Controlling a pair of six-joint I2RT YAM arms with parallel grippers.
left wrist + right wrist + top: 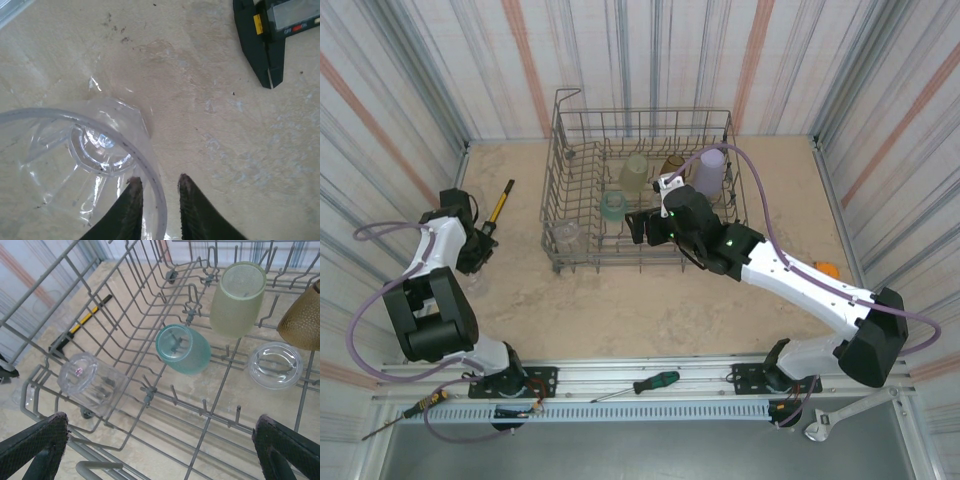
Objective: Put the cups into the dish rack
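Fingers (pixel 132 205) of the left gripper (pixel 159 178) are drawn close together and pinch the wall of a clear cup (pixel 75 150), one finger inside its rim and the other outside. This cup sits on the table (pixel 225 150), outside the dish rack (pixel 560 130) and off its left side, with its mouth turned up toward the wrist camera and its base showing through the plastic. A black caliper (pixel 265 35) lies on the table, apart from the cup.

The right gripper (pixel 160 425) hangs over the near part of the dish rack, its fingers (pixel 35 445) spread wide with nothing between them.

Inside the rack, a yellow-green cup (pixel 237 300) leans among the tines toward the far wall, bottom up. A teal cup (pixel 182 349) lies tilted just nearer than it, towards the rack's left wall. An amber cup (pixel 302 322) stands beside the yellow-green one, on its right. A second clear cup (pixel 92 382) stands bottom up in the rack's near left corner. A third clear cup (pixel 275 365) rests bottom up near the middle, in front of the amber one. A lavender cup (pixel 712 170) stands by the rack's right wall.

A yellow-handled tool (pixel 502 203) lies on the table to the left of the rack.
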